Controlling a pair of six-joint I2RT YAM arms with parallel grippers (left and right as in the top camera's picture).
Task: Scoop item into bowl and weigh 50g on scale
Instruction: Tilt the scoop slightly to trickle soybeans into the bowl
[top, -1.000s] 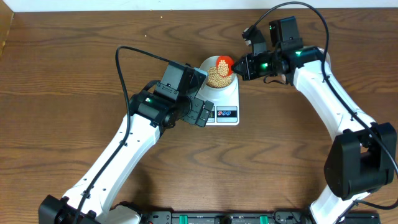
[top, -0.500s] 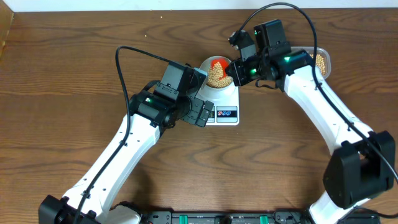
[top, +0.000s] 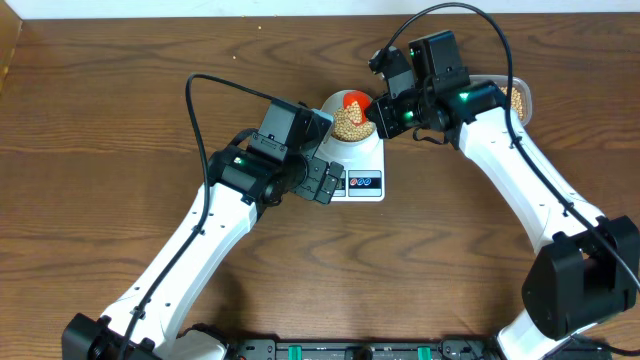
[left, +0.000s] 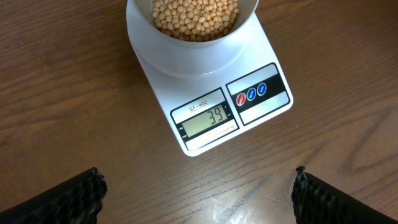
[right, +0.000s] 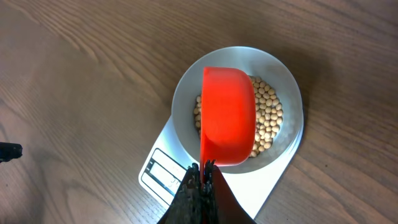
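The pale bowl (top: 338, 104) stands on the white scale (top: 365, 160) and holds many tan beans (top: 350, 122). The scale's display (left: 208, 118) reads 39. My right gripper (top: 377, 115) is shut on the handle of an orange-red scoop (right: 227, 115), which is tipped over the bowl (right: 286, 81) with its underside toward the right wrist camera. The beans (right: 268, 118) lie under it. My left gripper (left: 196, 193) is open and empty, just to the left of the scale (left: 155, 62), with only bare wood between its fingers.
A clear plastic tub (top: 521, 98) with more beans stands at the back right, partly hidden behind my right arm. The dark wooden table (top: 120, 120) extends to the left and front.
My right gripper has shifted slightly left with the scoop still over the bowl, uncovering the tub at the back right. The left arm has not moved.
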